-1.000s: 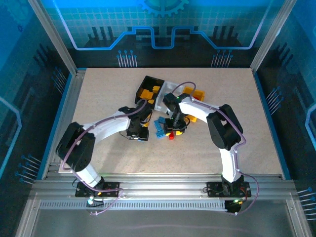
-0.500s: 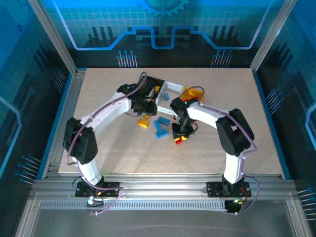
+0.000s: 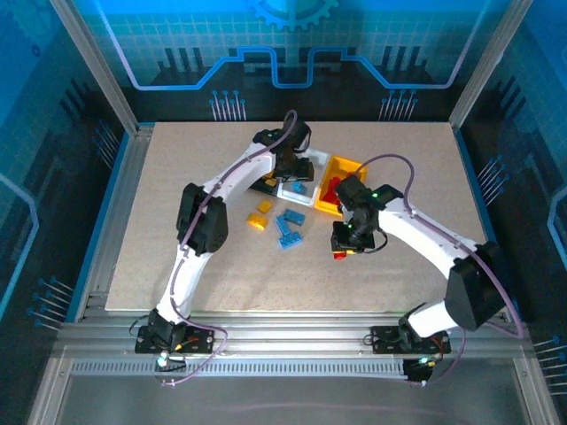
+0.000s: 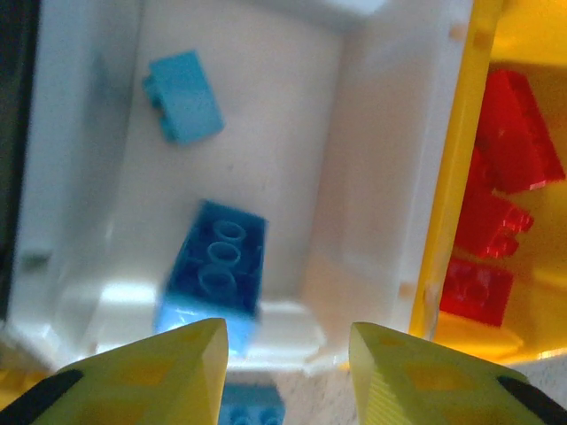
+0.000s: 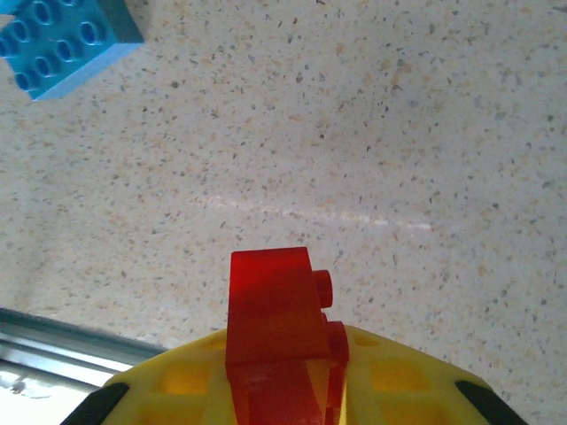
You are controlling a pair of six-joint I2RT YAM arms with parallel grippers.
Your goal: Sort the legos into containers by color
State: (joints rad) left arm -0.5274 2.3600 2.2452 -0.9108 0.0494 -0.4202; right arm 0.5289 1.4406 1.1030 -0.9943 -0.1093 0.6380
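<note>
My left gripper hangs over the white bin, jaws open with nothing between them. In that bin lie a dark blue brick and a light blue one. Beside it, the yellow bin holds red bricks. The black bin is mostly hidden under the left arm. My right gripper is shut on a red brick, held just above the bare tabletop at mid-right. Loose yellow-orange bricks and blue bricks lie in front of the bins.
A blue brick lies on the table ahead of the right gripper. The speckled tabletop is bounded by metal rails and blue enclosure walls. The left arm arches from its base up the left-centre of the table.
The left arm swung from the table's middle up to the bins, and a blue brick now lies in the white bin. The right gripper shut on a red brick and moved right with it.
</note>
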